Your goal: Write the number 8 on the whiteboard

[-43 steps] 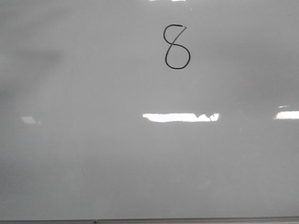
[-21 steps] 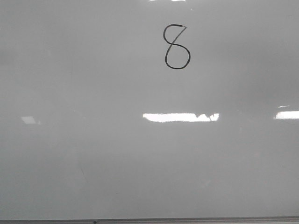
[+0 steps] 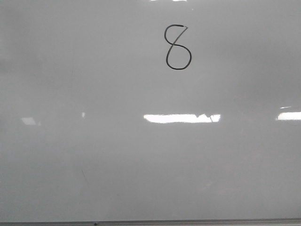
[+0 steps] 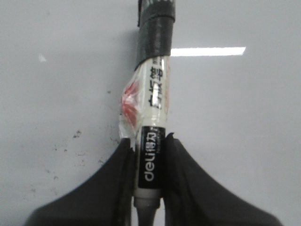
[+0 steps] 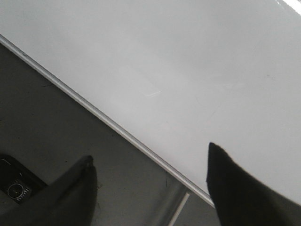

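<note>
A hand-drawn black number 8 [image 3: 178, 47] stands near the top middle of the whiteboard [image 3: 117, 165] in the front view; neither arm shows there. In the left wrist view my left gripper [image 4: 149, 141] is shut on a marker [image 4: 153, 117], a black and white taped pen with "deli" on its barrel, held over the whiteboard [image 4: 244, 122]. Its writing tip is hidden. My right gripper [image 5: 149, 153] stands open with nothing between its fingers, hanging over the metal edge strip [image 5: 94, 110] of the whiteboard [image 5: 188, 56].
Bright ceiling-light reflections [image 3: 181, 118] lie across the board's middle. The board's metal edge [image 3: 150, 221] runs along the bottom of the front view. Small dark ink specks [image 4: 70, 141] dot the board by the left gripper. Dark floor [image 5: 47, 127] lies beyond the edge strip.
A faint grey shadow at the board's left has faded away over the last second. The figure 8 is unchanged.
</note>
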`<state>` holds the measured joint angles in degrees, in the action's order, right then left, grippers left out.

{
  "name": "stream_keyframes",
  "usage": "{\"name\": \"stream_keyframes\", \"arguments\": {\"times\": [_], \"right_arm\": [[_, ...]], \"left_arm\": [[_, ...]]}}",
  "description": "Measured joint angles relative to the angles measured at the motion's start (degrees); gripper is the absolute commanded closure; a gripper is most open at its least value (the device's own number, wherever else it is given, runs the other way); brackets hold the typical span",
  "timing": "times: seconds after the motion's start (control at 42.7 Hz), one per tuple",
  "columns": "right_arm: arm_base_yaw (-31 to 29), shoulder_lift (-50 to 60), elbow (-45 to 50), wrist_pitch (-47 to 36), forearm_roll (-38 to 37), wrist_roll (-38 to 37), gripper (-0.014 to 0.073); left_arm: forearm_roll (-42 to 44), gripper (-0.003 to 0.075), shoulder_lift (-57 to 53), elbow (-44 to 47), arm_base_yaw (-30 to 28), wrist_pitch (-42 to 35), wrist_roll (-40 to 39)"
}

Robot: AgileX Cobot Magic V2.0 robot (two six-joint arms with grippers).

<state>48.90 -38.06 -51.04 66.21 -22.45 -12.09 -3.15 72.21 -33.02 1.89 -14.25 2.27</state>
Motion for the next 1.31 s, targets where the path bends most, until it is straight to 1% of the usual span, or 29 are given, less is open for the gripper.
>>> {"name": "stream_keyframes", "arguments": {"times": [0.234,0.304,0.375,0.492,0.656,0.749,0.96,1.101,1.195,1.265,1.312], "right_arm": [[0.00,0.00,0.00,-0.13,0.00,0.00,0.0074],[0.00,0.00,0.00,-0.19,0.00,0.00,0.0074],[0.00,0.00,0.00,-0.19,0.00,0.00,0.0074],[0.00,0.00,0.00,-0.28,0.13,0.00,0.0074],[0.00,0.00,0.00,-0.28,0.21,0.00,0.0074],[0.00,0.00,0.00,-0.28,0.21,0.00,0.0074],[0.00,0.00,0.00,-0.28,0.26,-0.02,0.0074],[0.00,0.00,0.00,-0.28,0.35,-0.12,0.0074],[0.00,0.00,0.00,0.60,0.35,-0.51,0.0074],[0.00,0.00,0.00,1.75,0.24,-1.79,0.0074],[0.00,0.00,0.00,2.41,0.12,-2.64,0.0074]], "left_arm": [[-0.13,0.0726,5.87,0.00,0.00,-5.01,0.00],[-0.13,0.0702,6.90,0.00,0.00,-5.88,0.00],[-0.13,0.0661,7.76,-0.10,0.00,-6.32,0.00],[-0.13,0.0573,8.66,-0.35,0.00,-6.39,0.00],[-0.13,0.0448,9.79,-1.81,0.00,-1.98,-0.10],[-0.13,0.0414,9.91,-3.18,0.00,0.53,-0.10],[-0.13,0.0411,9.91,-4.66,0.00,2.71,-0.10],[-0.13,0.0412,8.70,-4.66,0.00,5.55,-0.10],[-0.13,0.0420,6.39,-4.98,0.00,9.06,-0.10],[-0.13,0.0430,3.88,-6.00,0.00,13.90,-0.10],[-0.13,0.0430,2.27,-7.06,0.00,18.45,-0.10]]}}
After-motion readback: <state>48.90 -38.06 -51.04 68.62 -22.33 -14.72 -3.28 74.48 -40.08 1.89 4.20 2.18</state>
